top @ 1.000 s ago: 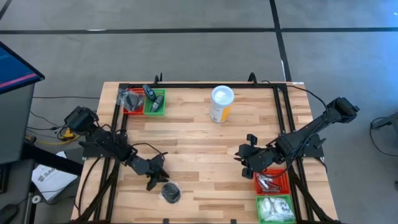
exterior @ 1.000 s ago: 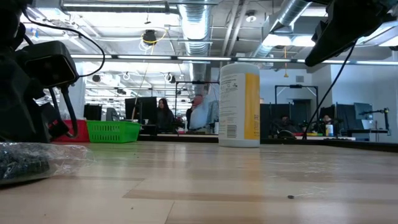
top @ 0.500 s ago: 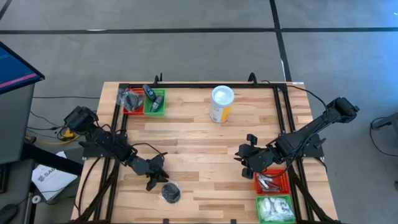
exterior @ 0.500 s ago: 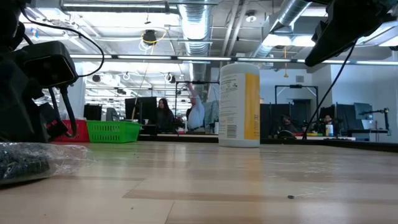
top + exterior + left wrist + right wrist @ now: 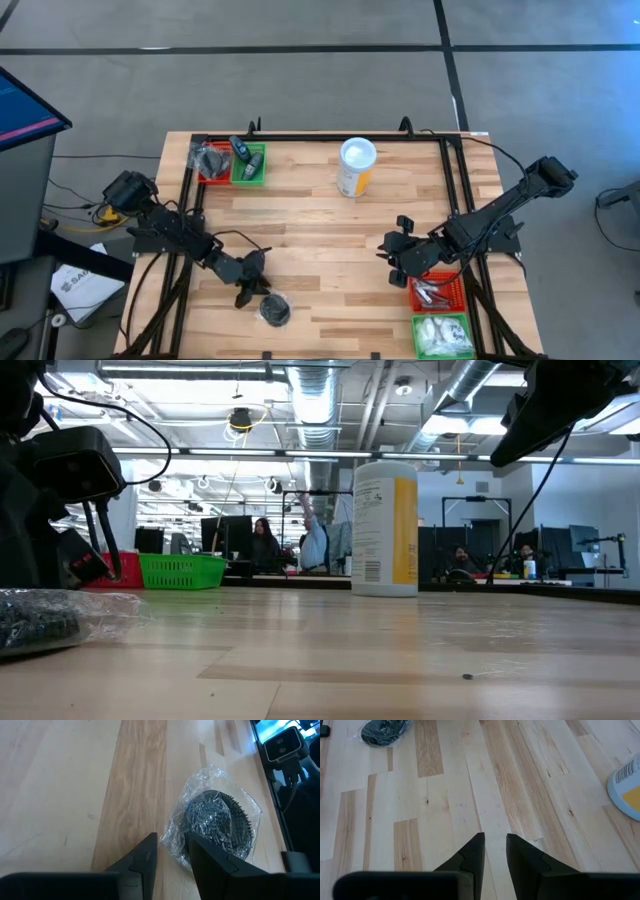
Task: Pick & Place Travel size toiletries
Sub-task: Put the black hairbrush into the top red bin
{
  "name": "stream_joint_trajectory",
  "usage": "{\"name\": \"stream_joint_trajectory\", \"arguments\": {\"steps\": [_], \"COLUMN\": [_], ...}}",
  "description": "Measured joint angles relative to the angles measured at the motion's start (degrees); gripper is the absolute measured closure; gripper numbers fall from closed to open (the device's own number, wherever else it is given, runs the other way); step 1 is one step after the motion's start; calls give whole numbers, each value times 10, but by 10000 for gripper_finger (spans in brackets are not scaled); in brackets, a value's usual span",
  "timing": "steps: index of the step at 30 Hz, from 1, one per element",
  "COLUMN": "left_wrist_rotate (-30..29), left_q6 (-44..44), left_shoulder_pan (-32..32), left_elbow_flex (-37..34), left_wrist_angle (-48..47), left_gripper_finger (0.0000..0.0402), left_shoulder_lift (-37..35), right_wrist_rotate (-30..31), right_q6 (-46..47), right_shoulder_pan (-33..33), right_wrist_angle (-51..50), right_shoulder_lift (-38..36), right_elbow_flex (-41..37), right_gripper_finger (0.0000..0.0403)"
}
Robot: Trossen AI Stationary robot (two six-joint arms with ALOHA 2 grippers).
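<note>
left gripper (image 5: 172, 851) fingers slightly parted, at the wrapped puck's (image 5: 218, 822) edge, gripping nothing; right gripper (image 5: 494, 851) likewise over bare table (image 5: 445, 810).

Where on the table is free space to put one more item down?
Bare wood lies between the yellow canister and the two tools, left tool, right tool. It is crowded beside the wrapped puck and at the baskets: far left, near right.
</note>
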Motion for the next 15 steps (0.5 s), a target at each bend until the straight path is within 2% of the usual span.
{"name": "stream_joint_trajectory", "arguments": {"steps": [4,10,15], "left_wrist_rotate": [2,4,-2], "left_q6": [2,13,11], "left_shoulder_pan": [-1,-1,-1], "left_elbow_flex": [0,0,1], "left_wrist_angle": [1,3,5], "left_gripper_finger": [314,392,400], "left_shoulder_lift": [0,1,1], "right_wrist_rotate": [0,0,0], "right_q6": [0,0,0], "right_shoulder_pan": [0,0,0], "right_wrist_angle": [0,0,0], "right_shoulder_lift": [0,0,0], "right_elbow_flex": [0,0,0], "right_gripper_finger": [331,331,331]}}
